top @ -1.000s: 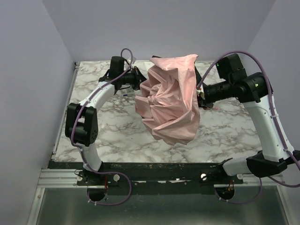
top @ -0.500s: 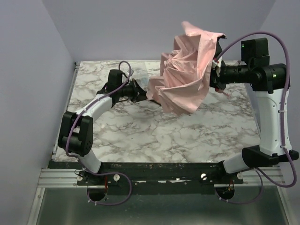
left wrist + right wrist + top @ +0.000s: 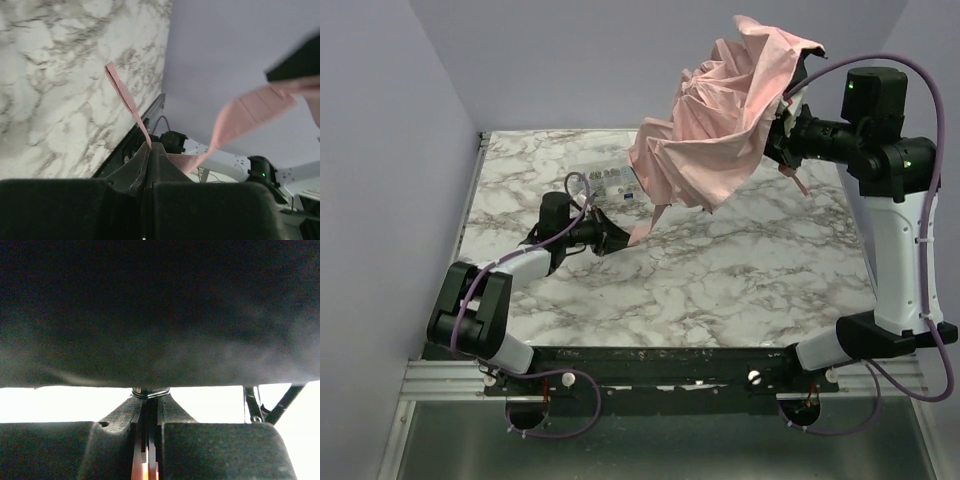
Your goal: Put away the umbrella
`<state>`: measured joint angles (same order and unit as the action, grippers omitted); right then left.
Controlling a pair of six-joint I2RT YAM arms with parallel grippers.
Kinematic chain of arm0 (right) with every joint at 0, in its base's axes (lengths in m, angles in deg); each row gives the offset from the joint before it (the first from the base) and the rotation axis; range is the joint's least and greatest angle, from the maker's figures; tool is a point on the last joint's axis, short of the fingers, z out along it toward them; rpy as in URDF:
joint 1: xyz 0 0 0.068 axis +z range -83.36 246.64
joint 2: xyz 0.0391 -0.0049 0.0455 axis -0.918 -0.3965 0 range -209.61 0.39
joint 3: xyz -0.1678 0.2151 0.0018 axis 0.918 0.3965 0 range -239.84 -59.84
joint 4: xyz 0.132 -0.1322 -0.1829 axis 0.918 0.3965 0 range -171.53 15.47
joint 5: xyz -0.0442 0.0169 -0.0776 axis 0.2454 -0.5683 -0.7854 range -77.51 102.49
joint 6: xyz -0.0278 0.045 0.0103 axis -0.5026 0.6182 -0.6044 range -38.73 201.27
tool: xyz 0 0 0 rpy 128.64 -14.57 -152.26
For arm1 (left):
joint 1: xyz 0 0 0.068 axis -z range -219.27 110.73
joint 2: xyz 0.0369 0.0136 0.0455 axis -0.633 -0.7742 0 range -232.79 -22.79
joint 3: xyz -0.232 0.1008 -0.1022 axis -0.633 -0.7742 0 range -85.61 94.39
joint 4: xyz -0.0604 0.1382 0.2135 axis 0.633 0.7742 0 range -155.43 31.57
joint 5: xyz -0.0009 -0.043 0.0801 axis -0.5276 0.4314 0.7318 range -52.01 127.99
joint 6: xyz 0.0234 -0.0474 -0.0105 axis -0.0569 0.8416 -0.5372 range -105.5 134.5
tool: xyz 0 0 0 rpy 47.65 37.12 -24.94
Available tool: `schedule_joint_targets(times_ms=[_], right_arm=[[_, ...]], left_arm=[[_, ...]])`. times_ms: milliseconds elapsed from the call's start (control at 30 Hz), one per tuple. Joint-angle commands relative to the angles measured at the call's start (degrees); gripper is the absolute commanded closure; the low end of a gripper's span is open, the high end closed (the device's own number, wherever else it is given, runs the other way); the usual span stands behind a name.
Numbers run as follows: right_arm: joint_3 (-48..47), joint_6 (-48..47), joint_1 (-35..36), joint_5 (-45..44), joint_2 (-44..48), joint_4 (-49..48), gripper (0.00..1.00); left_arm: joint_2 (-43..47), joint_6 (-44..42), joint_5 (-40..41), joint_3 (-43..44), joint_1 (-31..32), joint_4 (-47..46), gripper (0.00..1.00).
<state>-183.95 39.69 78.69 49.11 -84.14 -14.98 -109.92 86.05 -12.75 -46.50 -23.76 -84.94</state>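
The umbrella [image 3: 720,130], a crumpled pale pink canopy, hangs in the air over the table's far right. My right gripper [image 3: 782,135] holds it from the right, shut on the thin shaft. In the right wrist view those jaws [image 3: 150,392] pinch a metal ring, and the dark underside of the canopy [image 3: 160,310] fills the view above. My left gripper [image 3: 623,241] is low over the table's middle left, shut on a narrow pink strap [image 3: 645,222] that rises to the canopy. The left wrist view shows that strap [image 3: 125,100] coming out of the shut tips [image 3: 150,146].
A clear compartment box with small parts [image 3: 610,182] lies on the marble table [image 3: 720,290] behind the left gripper. Pale violet walls close in at the left, back and right. A metal rail [image 3: 455,250] runs along the table's left edge.
The right arm has lifted the umbrella higher and toward the back. The left gripper has come toward the near side and lower, and the strap is drawn out from the canopy.
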Motion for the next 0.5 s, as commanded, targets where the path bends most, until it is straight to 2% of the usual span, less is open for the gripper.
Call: schedule_joint_targets(times_ms=[0,100,233,467], right_arm=[[1.2,2.4,-0.8,-6.5,0.3,-6.2,1.0],[2.1,1.1,-2.5,-4.6,0.8,-5.4,1.0],[3.9,-1.5,-3.4,-1.9,2.5,-4.1,1.0],[6.5,-8.4,-3.4,4.3,5.0,2.1,1.0]], left_arm=[[5.3,7.3,-7.2,-1.9,0.1,-12.0,1.0],[6.9,11.6,-9.8,-4.2,-0.6,-17.1,1.0],[8.0,14.9,-11.2,-6.2,-5.5,-21.3,1.0],[3.1,20.1,-12.7,-1.8,-9.9,-27.6,1.0]])
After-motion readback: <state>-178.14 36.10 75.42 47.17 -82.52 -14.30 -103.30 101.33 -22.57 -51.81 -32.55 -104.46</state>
